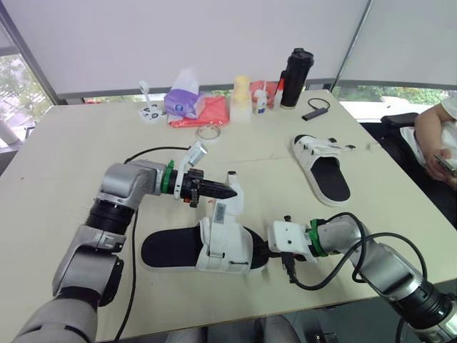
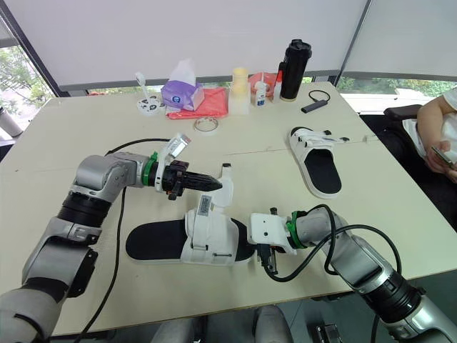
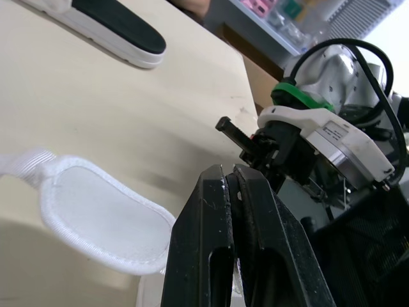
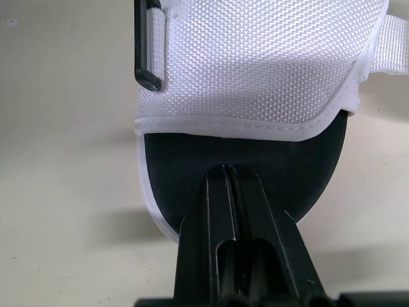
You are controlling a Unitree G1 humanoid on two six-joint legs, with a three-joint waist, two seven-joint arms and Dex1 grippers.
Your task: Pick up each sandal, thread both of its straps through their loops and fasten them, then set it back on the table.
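The near sandal [image 1: 203, 250] lies at the table's [image 1: 64, 143] 6 o'clock edge, toe towards 3 o'clock. The left gripper [image 1: 233, 193], fingers pressed together, is just beside its white strap [image 2: 226, 174], lifted up at the 12 o'clock side. The right gripper [image 4: 227, 171], fingers closed with nothing between them, rests its tips on the black toe. The second sandal [image 1: 323, 166] lies towards 2 o'clock.

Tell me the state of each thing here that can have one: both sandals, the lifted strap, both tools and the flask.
Near sandal: flat on the table, sole down, not fully fastened.
Strap: raised off the near sandal, undone.
Left tool: shut, empty.
Right tool: shut, tips on the near sandal's black footbed.
Far sandal: flat on the table, untouched.
Flask: upright, lid on.
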